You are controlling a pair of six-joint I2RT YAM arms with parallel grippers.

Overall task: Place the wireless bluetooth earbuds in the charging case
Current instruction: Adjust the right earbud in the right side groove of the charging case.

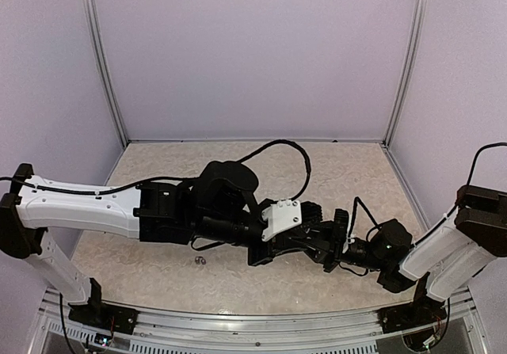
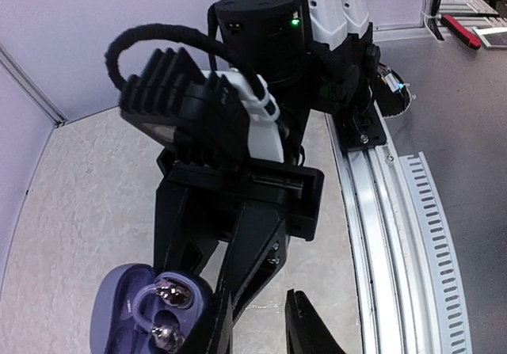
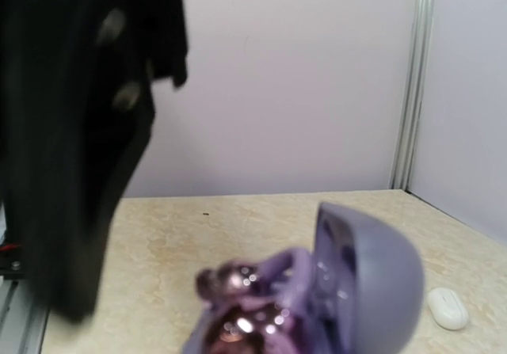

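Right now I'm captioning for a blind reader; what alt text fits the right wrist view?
An open purple case, blurred, fills the lower foreground, lid raised, shiny rounded shapes in its base. A big black blur, likely robot hardware, covers the left; a small white oval object lies on the beige table at lower right.

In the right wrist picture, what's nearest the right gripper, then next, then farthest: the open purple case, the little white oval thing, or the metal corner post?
1. Open purple case, bottom middle, right up close.
2. Little white oval thing, on the table at lower right, farther back.
3. Metal corner post, far back on the right.
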